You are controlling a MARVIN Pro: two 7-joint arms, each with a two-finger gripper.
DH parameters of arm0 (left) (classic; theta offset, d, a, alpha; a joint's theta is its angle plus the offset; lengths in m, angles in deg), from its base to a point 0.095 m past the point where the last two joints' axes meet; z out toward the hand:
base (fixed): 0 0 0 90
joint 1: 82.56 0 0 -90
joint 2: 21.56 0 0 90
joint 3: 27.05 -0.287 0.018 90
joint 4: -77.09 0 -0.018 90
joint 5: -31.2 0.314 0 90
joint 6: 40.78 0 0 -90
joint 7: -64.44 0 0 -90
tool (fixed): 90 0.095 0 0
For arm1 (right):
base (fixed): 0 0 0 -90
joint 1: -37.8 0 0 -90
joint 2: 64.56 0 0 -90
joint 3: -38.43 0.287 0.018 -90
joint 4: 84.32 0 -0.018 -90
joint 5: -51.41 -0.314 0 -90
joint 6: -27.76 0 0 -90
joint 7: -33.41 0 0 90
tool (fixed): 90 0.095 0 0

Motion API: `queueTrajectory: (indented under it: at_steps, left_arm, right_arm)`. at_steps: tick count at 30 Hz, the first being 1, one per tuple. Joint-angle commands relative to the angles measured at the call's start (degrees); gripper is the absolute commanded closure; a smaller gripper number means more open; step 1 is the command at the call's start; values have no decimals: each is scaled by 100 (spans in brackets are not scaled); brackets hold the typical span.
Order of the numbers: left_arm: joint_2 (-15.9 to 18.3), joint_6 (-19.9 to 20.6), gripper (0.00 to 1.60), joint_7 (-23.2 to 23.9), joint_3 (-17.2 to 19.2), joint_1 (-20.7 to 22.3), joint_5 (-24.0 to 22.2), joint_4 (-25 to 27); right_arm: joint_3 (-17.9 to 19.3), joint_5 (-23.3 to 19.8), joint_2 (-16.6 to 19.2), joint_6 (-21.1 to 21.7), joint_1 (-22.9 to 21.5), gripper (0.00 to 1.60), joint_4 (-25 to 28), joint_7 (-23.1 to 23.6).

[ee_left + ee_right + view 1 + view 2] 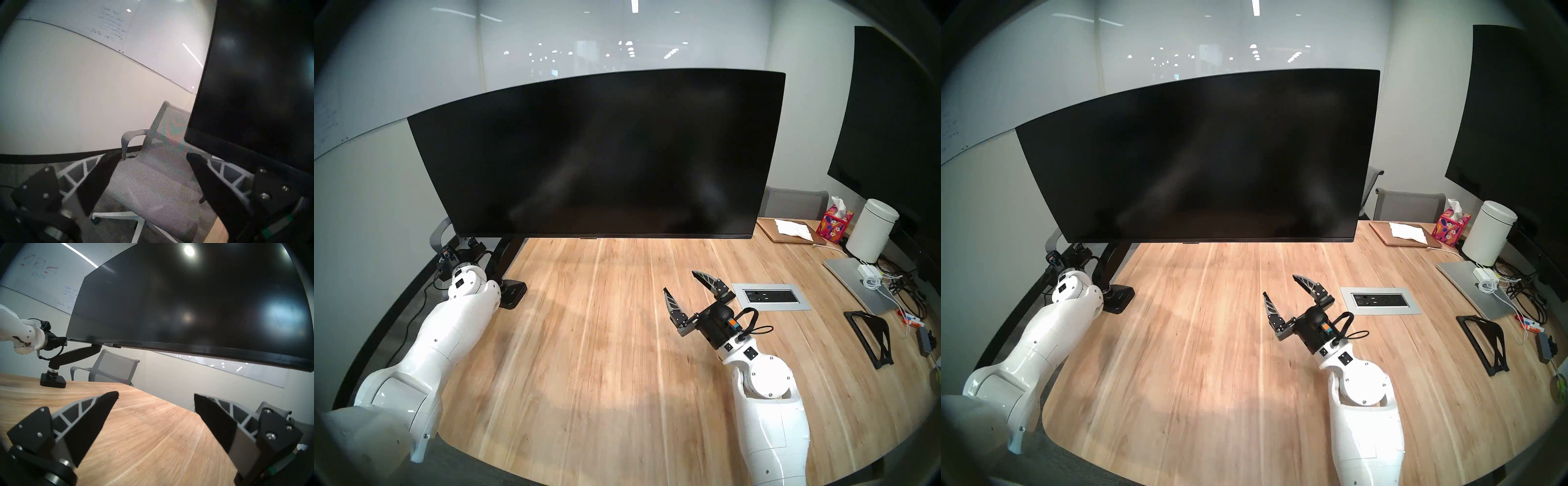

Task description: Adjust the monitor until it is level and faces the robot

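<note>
Monitor point(595, 156) hangs over the far bench point(602, 339) on its arm point(76, 355), top edge sloping down to the left, likely not yet level. Left gripper point(149, 162) sits at its lower-left corner, fingers apart, seemingly placed to lift that side. Right gripper point(683, 283) waits near, right of centre, fingers apart, holding nothing

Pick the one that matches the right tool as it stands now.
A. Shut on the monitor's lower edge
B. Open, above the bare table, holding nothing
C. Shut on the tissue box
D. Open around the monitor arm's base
B: the right tool has its fingers spread wide over bare wood of the table, well short of the monitor, with nothing between them in the right wrist view.
</note>
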Motion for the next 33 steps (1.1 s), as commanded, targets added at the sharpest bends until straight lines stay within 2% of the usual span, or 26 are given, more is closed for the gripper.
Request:
queueTrajectory:
  at_steps: [1,33]
  left_arm:
    - [114,-165,0,133,56,545,115,368]
    - [128,-163,0,128,95,622,106,364]
  right_arm:
    - [3,-23,-4,-23,-48,0,101,-6]
    - [3,-24,-4,-23,-48,0,103,-6]
